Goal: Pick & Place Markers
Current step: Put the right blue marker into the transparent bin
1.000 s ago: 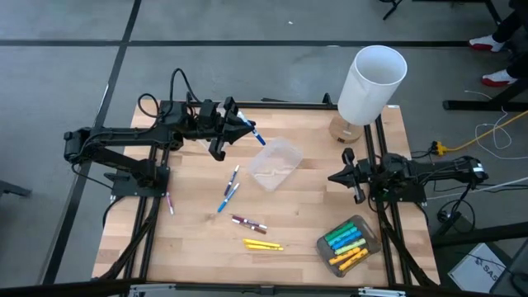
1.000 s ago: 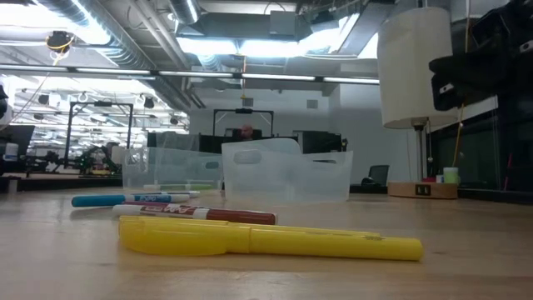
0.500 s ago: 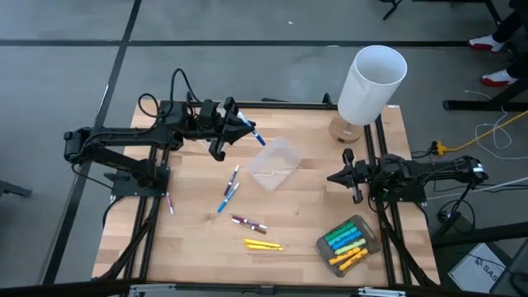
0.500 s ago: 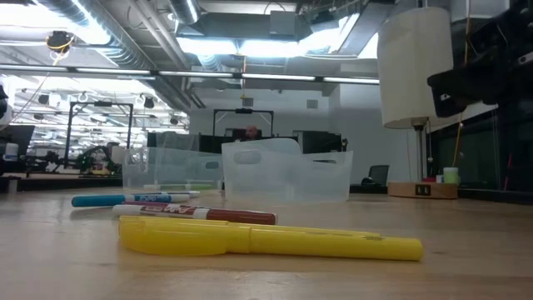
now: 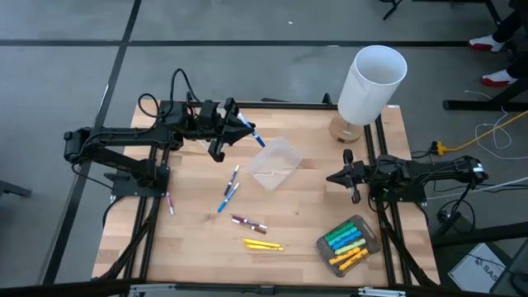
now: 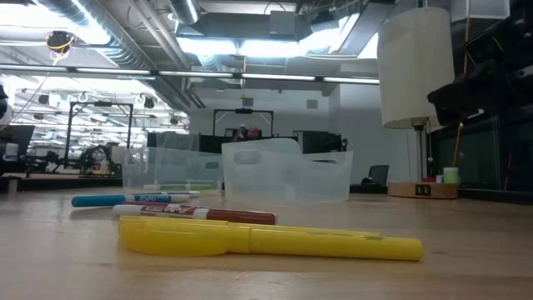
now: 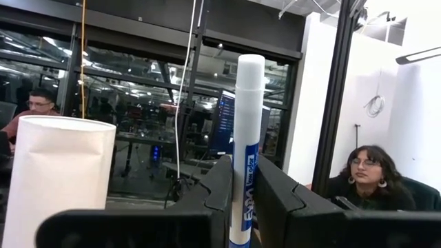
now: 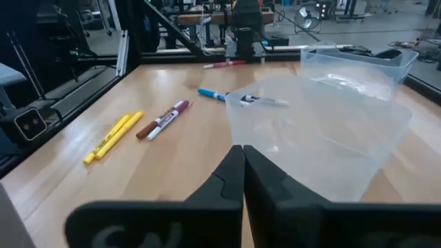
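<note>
One white blue-capped marker [image 7: 247, 148] clamped in left pincer [image 5: 239, 125], right pincer [image 5: 336, 176] closed, empty.

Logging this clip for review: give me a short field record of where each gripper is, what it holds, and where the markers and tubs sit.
left gripper: raised over the table's far left, shut on a white marker with blue cap
right gripper: at the right edge, shut, holding nothing
empty clear tub: table centre
filled tub: near right corner, green and yellow markers inside
loose markers: two blue-capped, one maroon, yellow ones, one by the left rail
</note>
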Controlling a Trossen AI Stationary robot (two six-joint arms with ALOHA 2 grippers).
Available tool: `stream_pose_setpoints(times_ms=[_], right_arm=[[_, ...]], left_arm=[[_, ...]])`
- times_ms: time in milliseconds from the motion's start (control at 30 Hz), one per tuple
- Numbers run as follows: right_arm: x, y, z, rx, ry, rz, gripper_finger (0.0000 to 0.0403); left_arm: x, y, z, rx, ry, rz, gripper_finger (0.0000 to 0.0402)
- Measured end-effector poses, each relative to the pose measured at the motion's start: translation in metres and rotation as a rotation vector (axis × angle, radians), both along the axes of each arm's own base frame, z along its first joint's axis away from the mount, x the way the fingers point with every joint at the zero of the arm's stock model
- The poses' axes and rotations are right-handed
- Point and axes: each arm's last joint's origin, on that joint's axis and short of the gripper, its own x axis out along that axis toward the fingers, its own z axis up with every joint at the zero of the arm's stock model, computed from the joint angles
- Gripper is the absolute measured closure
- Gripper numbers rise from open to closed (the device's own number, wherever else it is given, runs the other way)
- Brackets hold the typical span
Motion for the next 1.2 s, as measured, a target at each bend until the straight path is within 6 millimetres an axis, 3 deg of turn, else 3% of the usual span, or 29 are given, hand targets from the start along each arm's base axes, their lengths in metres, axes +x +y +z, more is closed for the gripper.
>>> stream_pose_setpoints(times_ms=[467, 1200], right_arm=[[0.000, -0.001, 0.001, 0.008, -0.006, -0.040, 0.0364], [0.000, -0.001, 0.001, 0.008, -0.006, -0.039, 0.0363]], left_arm=[[0.000, 0.007, -0.001, 0.027, 0.009, 0.122, 0.0369], [-0.018, 0.075, -0.046, -0.072, 0.471, 0.373, 0.0369]])
